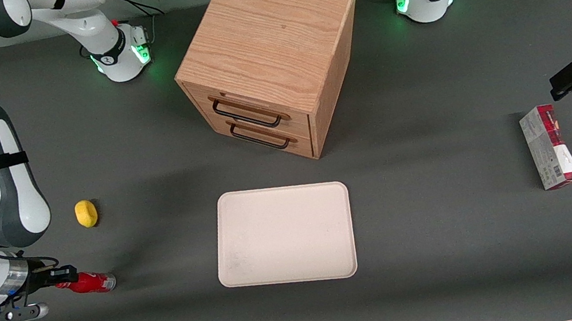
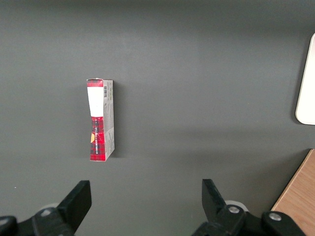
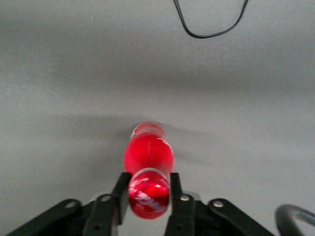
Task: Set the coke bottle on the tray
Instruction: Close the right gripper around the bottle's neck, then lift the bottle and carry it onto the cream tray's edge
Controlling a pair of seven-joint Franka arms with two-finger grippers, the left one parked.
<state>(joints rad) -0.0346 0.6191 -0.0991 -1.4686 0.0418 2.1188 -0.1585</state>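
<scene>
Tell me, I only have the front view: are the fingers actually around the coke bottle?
Observer: Yes. The right wrist view shows the gripper with a finger on each side of the coke bottle, at its cap end.
Operator: Is the bottle standing?
Observer: Yes, it looks upright, its base toward the table.
Operator: Anything near it my view misses?
Observer: A black cable loops on the table past its base.
</scene>
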